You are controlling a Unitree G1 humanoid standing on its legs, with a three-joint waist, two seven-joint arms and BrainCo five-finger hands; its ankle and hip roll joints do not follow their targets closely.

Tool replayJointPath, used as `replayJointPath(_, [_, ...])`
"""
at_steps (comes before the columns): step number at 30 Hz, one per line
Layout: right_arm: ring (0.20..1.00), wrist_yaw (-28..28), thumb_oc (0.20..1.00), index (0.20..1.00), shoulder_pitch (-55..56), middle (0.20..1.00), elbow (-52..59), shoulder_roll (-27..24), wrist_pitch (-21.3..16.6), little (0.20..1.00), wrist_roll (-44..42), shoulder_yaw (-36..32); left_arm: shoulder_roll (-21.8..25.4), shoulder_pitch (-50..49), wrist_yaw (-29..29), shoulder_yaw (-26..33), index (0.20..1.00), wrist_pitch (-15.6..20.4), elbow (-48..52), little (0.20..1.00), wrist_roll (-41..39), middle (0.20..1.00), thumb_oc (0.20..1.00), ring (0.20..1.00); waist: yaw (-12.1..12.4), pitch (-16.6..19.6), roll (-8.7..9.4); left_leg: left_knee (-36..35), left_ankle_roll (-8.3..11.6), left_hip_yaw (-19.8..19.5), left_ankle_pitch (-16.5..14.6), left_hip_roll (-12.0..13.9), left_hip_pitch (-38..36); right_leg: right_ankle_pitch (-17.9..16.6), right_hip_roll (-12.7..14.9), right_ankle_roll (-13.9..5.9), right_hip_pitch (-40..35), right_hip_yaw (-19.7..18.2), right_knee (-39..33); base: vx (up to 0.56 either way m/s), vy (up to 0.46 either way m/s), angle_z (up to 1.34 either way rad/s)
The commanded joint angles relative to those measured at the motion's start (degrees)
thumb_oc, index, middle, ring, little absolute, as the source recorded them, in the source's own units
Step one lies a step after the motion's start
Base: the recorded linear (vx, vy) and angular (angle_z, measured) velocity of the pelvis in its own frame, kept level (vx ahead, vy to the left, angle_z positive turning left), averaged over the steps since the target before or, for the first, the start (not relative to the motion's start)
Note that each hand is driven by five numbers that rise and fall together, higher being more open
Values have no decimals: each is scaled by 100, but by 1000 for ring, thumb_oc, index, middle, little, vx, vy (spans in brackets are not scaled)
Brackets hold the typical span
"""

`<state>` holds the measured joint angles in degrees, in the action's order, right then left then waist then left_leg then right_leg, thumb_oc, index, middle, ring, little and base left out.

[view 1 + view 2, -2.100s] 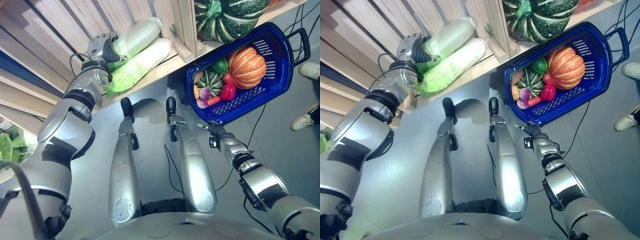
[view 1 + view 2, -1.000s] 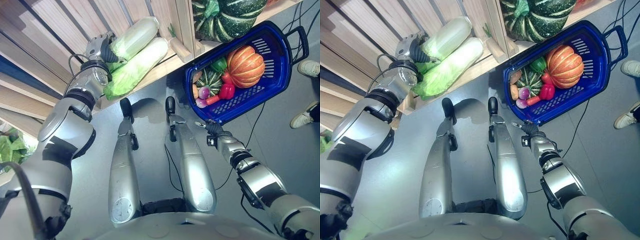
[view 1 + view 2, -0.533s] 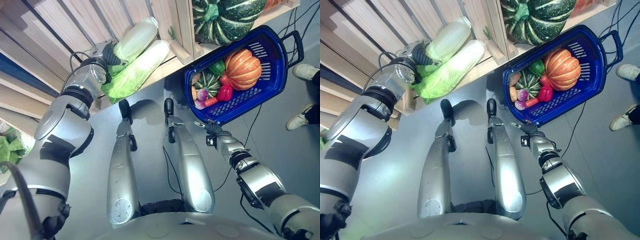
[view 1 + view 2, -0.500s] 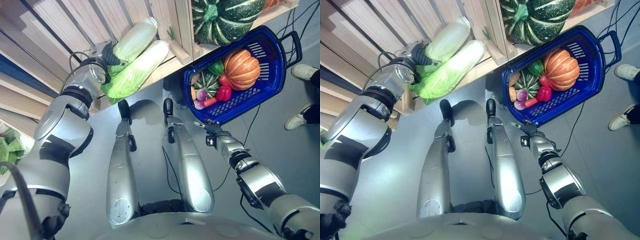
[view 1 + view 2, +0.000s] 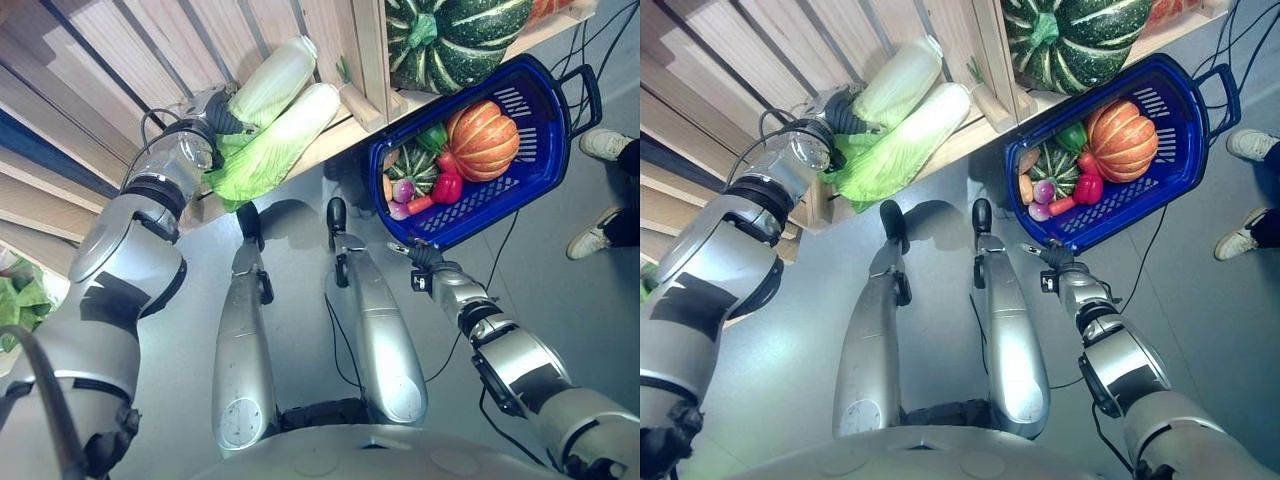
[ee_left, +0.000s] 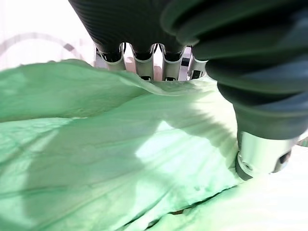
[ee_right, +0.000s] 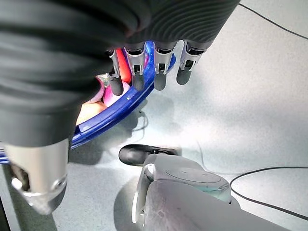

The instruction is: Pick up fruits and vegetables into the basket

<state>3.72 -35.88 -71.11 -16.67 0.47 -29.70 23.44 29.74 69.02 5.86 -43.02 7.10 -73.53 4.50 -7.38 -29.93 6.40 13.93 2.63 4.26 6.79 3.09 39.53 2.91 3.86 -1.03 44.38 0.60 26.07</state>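
Basket: blue basket [image 5: 560,150] is already holding an orange pumpkin [image 5: 483,125], a red pepper [image 5: 447,186] and others.
Left hand: left hand [image 5: 212,110] is pressing into the upper napa cabbage on the wooden shelf [image 5: 345,125]; finger state unclear.
Right hand: right hand [image 7: 144,72] is hanging by the basket rim, fingers relaxed, empty.
Left: cabbages are waiting.

Two cabbages [image 5: 275,110] side by side on shelf [image 5: 345,130], near its front edge, left of divider [image 5: 368,60]. Squash [image 5: 455,35] on shelf right of divider. Basket [image 5: 560,150] below shelf's front edge, at right; pumpkin [image 5: 483,127] inside. Left hand [image 5: 205,105] at cabbages' left ends. Right hand [image 5: 425,262] below basket's near rim.
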Motion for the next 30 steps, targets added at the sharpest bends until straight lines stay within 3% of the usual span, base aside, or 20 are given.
replayJointPath(1, [1000, 202, 1000, 1000, 306, 1000, 77, -161, -248, 1000, -316, -19, -349, -569, 37, 363, 200, 260, -220, 200, -661, 200, 200, 200, -9, 13, -141, 382, -19, -172, -405, 7, 238, -633, -73, -187, -110, 98, -729, 0, 0, 0])
replayJointPath(7, [1000, 524, 1000, 1000, 353, 1000, 313, -333, -772, 1000, -661, -373, -91, -698, 210, 698, 200, 699, 420, 200, -1240, 200, 200, 200, 54, 13, -178, 333, -12, -202, -403, -4, 158, -657, -75, -202, -182, 118, -751, -1, -12, 0])
replayJointPath(14, [1000, 1519, 1000, 1000, 612, 1000, 1495, -473, -1574, 1000, -804, -907, 83, -1259, 598, 1017, 200, 785, 1983, 200, -1364, 200, 200, 200, 159, 13, -228, 231, -25, -241, -482, -38, 34, -661, -74, -229, -292, 141, -823, -9, -43, 0])
replayJointPath(21, [1000, 2670, 1000, 1000, 713, 1000, 2865, -555, -2194, 1000, -427, -1235, 75, -1611, 1226, 1261, 200, 968, 3026, 200, -1036, 200, 200, 200, 208, 13, -306, 154, -36, -251, -508, -79, 1, -655, -50, -242, -316, 170, -855, -7, -2, 1])
replayJointPath(26, [1000, 3219, 1000, 1000, 766, 1000, 3656, -583, -2457, 1000, -131, -1276, 164, -1663, 1732, 1362, 200, 1017, 3516, 200, -690, 200, 200, 200, 199, 13, -357, 94, -28, -248, -467, -106, -6, -657, -36, -235, -314, 172, -883, -14, 19, 5])
replayJointPath(30, [1000, 3303, 1000, 1000, 897, 1000, 4362, -550, -2748, 1000, 119, -1465, 287, -1714, 2127, 1509, 200, 1057, 4054, 200, -275, 200, 200, 200, 188, 13, -413, 60, -31, -249, -457, -118, -21, -633, -25, -234, -330, 164, -899, 3, 4, -1])
